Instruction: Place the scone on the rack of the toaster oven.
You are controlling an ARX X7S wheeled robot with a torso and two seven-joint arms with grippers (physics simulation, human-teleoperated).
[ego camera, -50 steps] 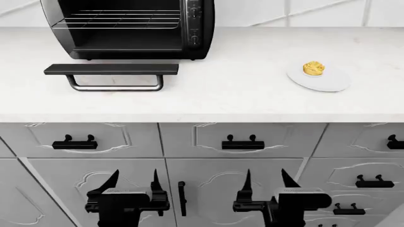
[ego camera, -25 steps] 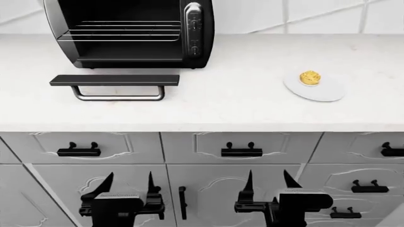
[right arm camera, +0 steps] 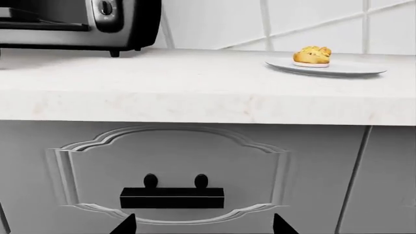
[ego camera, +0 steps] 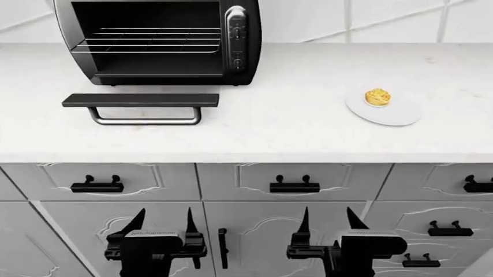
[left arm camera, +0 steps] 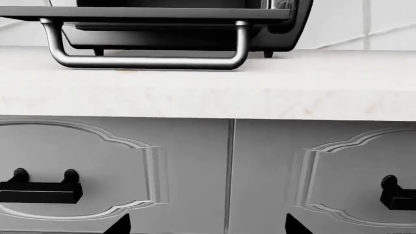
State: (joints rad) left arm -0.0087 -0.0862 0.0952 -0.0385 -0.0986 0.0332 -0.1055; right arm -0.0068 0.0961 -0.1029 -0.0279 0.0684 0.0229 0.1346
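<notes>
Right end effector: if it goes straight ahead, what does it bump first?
Probably the grey drawer front under the counter, near its black handle. The right end effector points there, below the scone.

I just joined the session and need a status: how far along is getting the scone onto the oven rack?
Done: the toaster oven door is already down, exposing the bare rack. In hand: nothing; the left pincer and right pincer are open and empty, low in front of the cabinets. Left: the scone sits untouched on its plate, so grasping, carrying and placing all remain.
</notes>
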